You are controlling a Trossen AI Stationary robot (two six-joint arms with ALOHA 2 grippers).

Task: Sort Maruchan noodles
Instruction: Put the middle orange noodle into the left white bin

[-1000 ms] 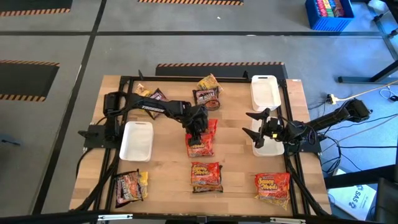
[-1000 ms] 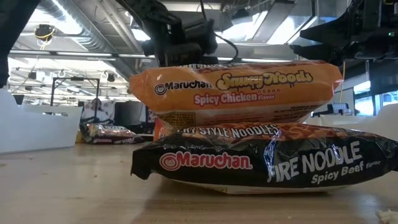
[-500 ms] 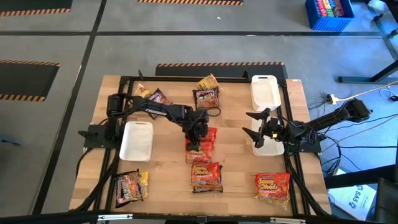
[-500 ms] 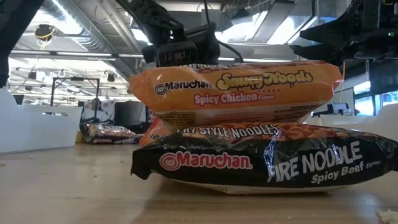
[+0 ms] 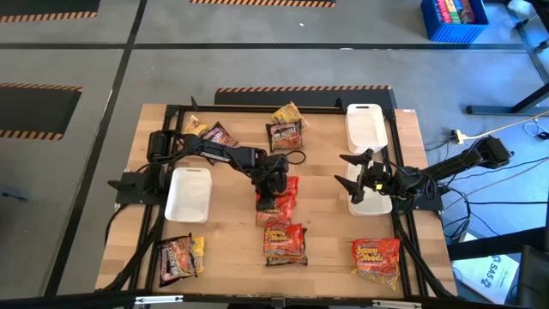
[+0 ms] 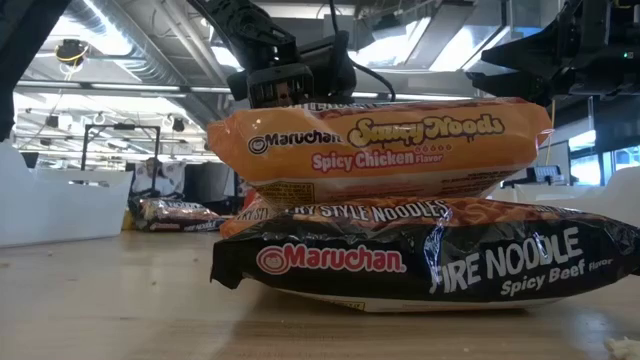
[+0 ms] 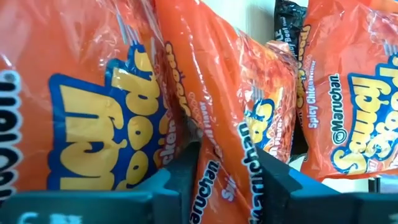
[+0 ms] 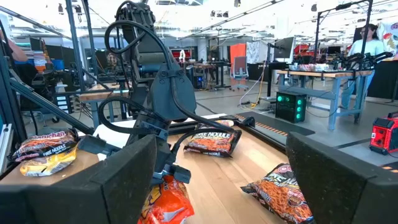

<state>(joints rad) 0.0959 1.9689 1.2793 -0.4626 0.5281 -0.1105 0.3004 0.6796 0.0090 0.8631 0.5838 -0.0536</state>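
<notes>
1. Jaws of my left gripper (image 5: 273, 190) are down on the red-orange Maruchan packet (image 7: 224, 124) at mid tabletop, one finger on each side of a raised fold of its wrapper in the left wrist view. They look pinched onto that fold, though I would not call the hold firm from these pictures.

2. Jaws of my right gripper (image 5: 350, 174) hang wide apart and empty above the white tray (image 5: 374, 206) at the right edge, well apart from any packet.

3. Where the noodles lie on the tabletop (image 5: 227, 223):
   - another red-orange packet (image 5: 285, 243) just in front of the one I am on, and a third (image 5: 376, 256) near the front right corner;
   - a dark Fire Noodle packet (image 5: 285, 134) beside a yellow packet (image 5: 288, 113) at the back;
   - a dark packet (image 5: 215, 133) touching a yellow one at the back left;
   - a dark packet (image 5: 176, 257) partly over a yellow one at the front left.

4. Two more white trays sit bare: one on the left (image 5: 189, 194), one at the back right (image 5: 366, 127).

5. Handling, as I judge it: light, with a crinkly, slippery film around a brittle noodle block. A hard squeeze across the block would crack it, and a flat grip may slide. A loose fold or the sealed end seam is the place to hold.

6. Risk, as I judge it: the thin film may slip out on the lift, or drag its close neighbour.
</notes>
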